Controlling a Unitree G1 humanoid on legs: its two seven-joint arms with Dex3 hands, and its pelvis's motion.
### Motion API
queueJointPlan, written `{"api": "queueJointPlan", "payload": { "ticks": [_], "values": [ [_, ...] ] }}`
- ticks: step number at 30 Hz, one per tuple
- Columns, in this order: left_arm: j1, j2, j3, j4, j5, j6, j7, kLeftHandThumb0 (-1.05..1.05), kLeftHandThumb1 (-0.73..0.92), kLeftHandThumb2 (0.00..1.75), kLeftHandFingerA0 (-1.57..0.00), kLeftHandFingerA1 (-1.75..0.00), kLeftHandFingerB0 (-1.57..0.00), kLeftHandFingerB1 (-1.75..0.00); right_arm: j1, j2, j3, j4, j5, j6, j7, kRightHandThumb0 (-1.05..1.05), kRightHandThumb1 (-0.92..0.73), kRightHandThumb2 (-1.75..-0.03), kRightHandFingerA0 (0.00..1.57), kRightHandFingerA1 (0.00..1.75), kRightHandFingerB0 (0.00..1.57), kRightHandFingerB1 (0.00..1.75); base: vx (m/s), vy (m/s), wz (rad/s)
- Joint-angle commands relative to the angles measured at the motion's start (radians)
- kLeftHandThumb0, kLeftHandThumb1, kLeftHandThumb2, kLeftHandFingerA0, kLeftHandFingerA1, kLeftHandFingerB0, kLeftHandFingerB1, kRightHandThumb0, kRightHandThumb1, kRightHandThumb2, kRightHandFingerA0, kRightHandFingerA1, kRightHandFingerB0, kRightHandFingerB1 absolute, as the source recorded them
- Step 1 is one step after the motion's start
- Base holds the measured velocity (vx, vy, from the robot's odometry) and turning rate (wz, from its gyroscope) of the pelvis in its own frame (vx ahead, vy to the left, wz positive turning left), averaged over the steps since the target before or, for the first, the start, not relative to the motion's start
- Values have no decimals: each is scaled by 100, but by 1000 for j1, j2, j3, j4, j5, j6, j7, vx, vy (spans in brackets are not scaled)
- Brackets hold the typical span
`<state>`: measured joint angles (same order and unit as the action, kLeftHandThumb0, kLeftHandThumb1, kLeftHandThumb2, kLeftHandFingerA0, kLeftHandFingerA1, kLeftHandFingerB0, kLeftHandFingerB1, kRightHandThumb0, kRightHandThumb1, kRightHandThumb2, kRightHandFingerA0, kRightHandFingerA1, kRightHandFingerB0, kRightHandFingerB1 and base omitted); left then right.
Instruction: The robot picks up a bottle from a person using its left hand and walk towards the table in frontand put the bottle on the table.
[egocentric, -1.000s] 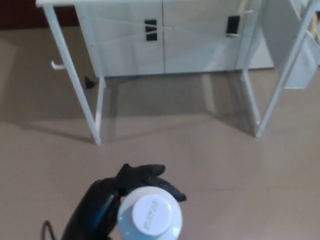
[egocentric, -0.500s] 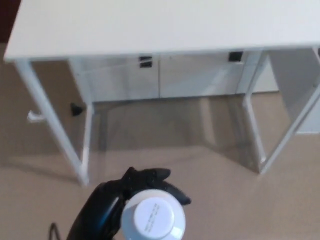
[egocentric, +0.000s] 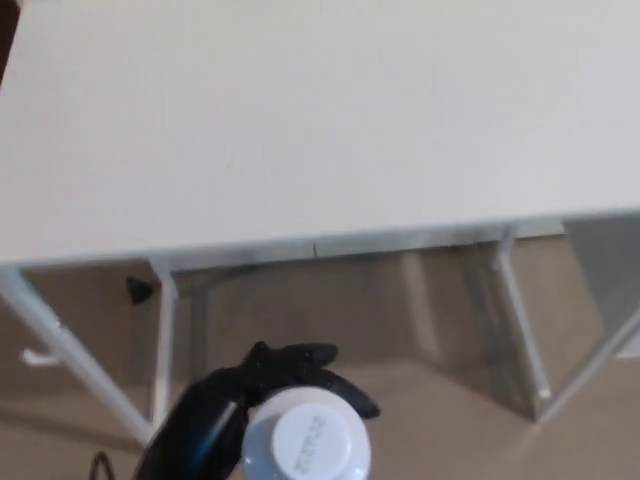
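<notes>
My left hand (egocentric: 225, 405) is at the bottom of the head view, shut around a bottle (egocentric: 307, 440) whose white cap faces up at the camera. The bottle is held upright, in front of and below the near edge of a white table (egocentric: 320, 130). The tabletop fills the upper half of the picture. My right hand does not show.
White table legs (egocentric: 520, 320) come down to a beige floor (egocentric: 450, 430), on the left (egocentric: 160, 340) and on the right. A small black object (egocentric: 138, 290) lies on the floor under the table at the left.
The whole picture has shifted: the table now lies much closer and fills the top half, hiding the white cabinet behind. My left hand keeps its hold on the bottle at the bottom.
</notes>
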<state>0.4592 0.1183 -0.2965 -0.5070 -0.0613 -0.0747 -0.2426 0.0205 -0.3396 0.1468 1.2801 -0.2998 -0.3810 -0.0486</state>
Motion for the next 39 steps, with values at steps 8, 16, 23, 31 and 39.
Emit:
{"api": "queueJointPlan", "payload": {
  "ticks": [8, 16, 23, 31, 39],
  "values": [
    [31, 7, -2, -15, -24, -28, -9, -33, 28, 101, -156, -97, -133, -86, 26, -11, -1, 4, -3, -3, -10, -64, -83, -65, 48, 42, 41, 37, 187, -54, -5],
    [53, 13, -24, -45, -3, -26, -1, -33, 27, 104, -156, -99, -133, -85, 35, -8, -31, 9, 20, 9, 17, -63, -66, -105, 38, 57, 22, 47, 125, 202, -1],
    [34, 9, -37, -75, -8, -26, 0, -35, 28, 102, -157, -96, -135, -83, 36, -10, -38, 7, 14, 5, 8, -66, -84, -65, 47, 42, 39, 36, 63, 4, 6],
    [7, 3, -27, -119, -14, 19, 12, -38, 37, 95, -152, -106, -132, -89, 47, -10, -39, 6, 9, -4, 2, -65, -83, -65, 44, 42, 38, 36, 6, -8, 1],
    [-291, -91, 124, -22, -56, 66, 74, -45, 47, 95, -155, -106, -122, -100, 45, -11, -34, 3, 1, 5, -3, -64, -84, -65, 45, 42, 36, 35, 0, 0, 0]
  ]
}}
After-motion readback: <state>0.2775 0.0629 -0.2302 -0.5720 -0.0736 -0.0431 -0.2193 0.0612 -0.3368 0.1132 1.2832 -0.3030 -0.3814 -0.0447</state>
